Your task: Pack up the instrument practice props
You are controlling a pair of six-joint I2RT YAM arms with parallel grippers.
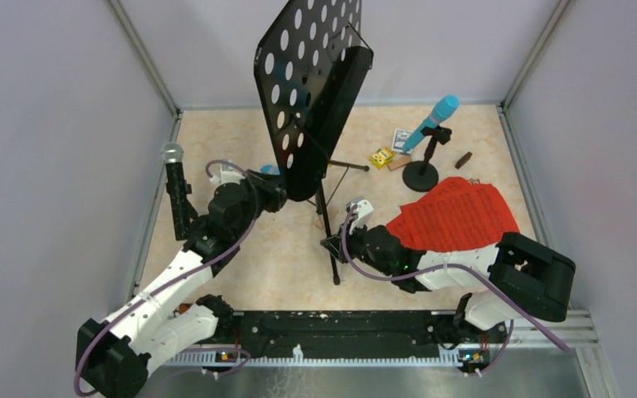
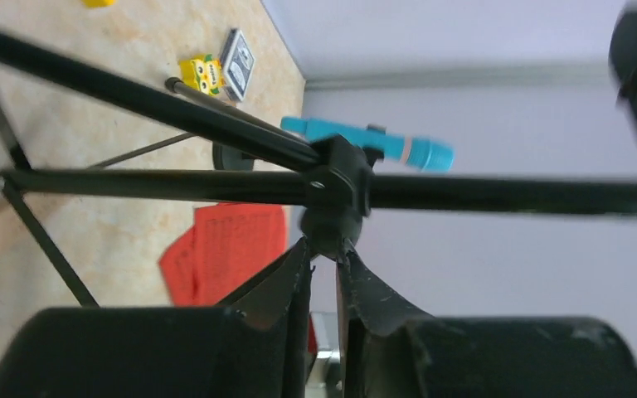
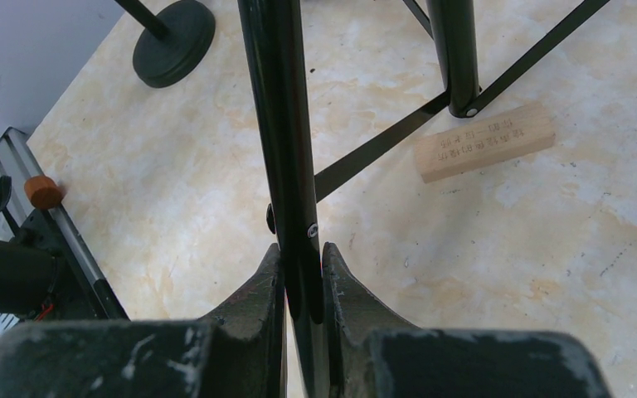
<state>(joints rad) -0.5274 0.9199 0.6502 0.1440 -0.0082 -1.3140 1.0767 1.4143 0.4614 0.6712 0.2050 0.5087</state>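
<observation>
Robot lab test cell: plain lilac walls (image 1: 41, 124), aluminium corner posts (image 1: 143, 58), marble-look tabletop (image 1: 282, 249), mounting rail (image 1: 340, 325).

— Music desk (image 1: 311, 91)?
— Black, hole-punched, leaning, mid-worktop (image 1: 282, 249) on thin tripod legs (image 1: 332, 249).
— Sheet-music pages (image 1: 456, 215)?
— Red, spread in a heap at right.
— Microphones?
— Blue microphone (image 1: 433, 120) slanted in a black round-based holder (image 1: 420, 176), back right. Black silver-headed microphone (image 1: 176, 186) at left. Second round base (image 3: 174, 54) flat on worktop.

I see marbled beige bench (image 1: 282, 257) carrying tripod legs (image 3: 454, 50), red pages (image 1: 456, 215), round mic-holder base (image 1: 420, 177), wooden block (image 3: 485, 141), yellow toy (image 1: 381, 157).
</observation>
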